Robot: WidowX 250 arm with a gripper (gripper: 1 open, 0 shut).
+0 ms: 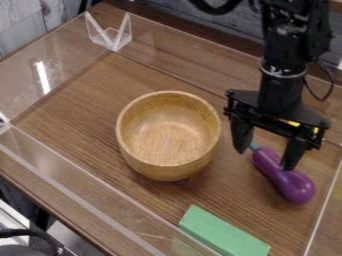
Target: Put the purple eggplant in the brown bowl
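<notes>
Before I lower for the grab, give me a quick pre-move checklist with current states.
1. Jaws open: ok. The gripper has its jaws spread wide and holds nothing.
2. Gripper over the target: ok. It hangs above the stem end of the purple eggplant.
3. Eggplant free to lift: ok. It lies flat on the table, nothing resting on it.
4. Jaws straddling the eggplant body: cannot tell from this one view, though the stem end is visible beside one jaw.
5. Brown bowl ready: ok. Upright and empty, left of the eggplant in the picture.
6. Lemon position: cannot tell; it is hidden behind the gripper.
</notes>
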